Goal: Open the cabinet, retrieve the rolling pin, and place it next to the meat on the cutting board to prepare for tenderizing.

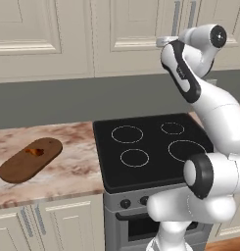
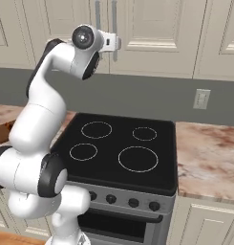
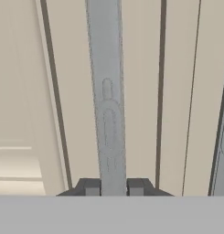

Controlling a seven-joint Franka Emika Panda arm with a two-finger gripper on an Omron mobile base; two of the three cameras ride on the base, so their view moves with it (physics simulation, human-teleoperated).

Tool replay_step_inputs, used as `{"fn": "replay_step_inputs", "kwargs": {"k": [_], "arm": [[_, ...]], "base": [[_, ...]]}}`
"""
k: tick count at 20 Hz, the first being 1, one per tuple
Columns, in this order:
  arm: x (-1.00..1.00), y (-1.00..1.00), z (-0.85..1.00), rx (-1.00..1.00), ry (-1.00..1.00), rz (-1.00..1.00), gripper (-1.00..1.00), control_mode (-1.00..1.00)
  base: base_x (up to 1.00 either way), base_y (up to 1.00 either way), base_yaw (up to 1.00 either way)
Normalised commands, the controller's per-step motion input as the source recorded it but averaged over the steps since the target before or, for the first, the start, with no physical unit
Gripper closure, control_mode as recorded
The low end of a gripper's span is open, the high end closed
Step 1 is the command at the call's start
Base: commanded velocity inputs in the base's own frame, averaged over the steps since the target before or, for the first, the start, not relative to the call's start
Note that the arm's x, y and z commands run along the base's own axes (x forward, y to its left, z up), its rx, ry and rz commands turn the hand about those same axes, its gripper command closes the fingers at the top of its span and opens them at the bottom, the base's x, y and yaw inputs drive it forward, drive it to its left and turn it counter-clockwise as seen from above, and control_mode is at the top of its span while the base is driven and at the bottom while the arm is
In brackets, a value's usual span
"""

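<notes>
On the left of the left base view, the cutting board [image 1: 30,160] lies flat on the marbled worktop [image 1: 72,171], a dark oval running diagonally. The meat [image 1: 35,151] sits on the board's far half, a small reddish lump. To its right stands the black stove [image 1: 151,149] with 4 ring burners and a row of knobs below. No brand, label or writing can be read on any surface.

Above, the cabinet [image 1: 131,34] spans the wall, its cream raised-panel doors closed. The rolling pin is not visible, so I cannot tell where it lies.

The white arm reaches up to the cabinet doors over the stove. In the hand view the gripper [image 3: 113,186] has its jaws narrow, closed on the grey bar handle [image 3: 107,91], which runs upright between the 2 dark fingertips [image 3: 91,187]. A 2nd grey handle [image 3: 221,151] shows at that view's right edge. In the right base view, a wall outlet [image 2: 201,99] sits right of the stove.
</notes>
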Motion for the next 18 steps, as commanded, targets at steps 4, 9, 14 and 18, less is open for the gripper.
{"fn": "replay_step_inputs", "kwargs": {"k": [4, 9, 14, 18], "arm": [[0.0, 0.08, 0.0, 0.0, 0.02, 0.03, 1.0, -1.0], [0.0, 0.1, -0.02, 0.0, 0.01, 0.03, 1.0, -1.0], [-0.02, 0.12, -0.02, 0.0, 0.0, 0.03, 1.0, -1.0], [-0.44, 0.27, -0.01, 0.0, -0.04, 0.0, 1.0, -1.0]], "base": [[0.0, 0.0, 0.0], [0.0, 0.0, 0.0], [0.0, 0.0, 0.0], [0.0, 0.0, 0.0]]}}
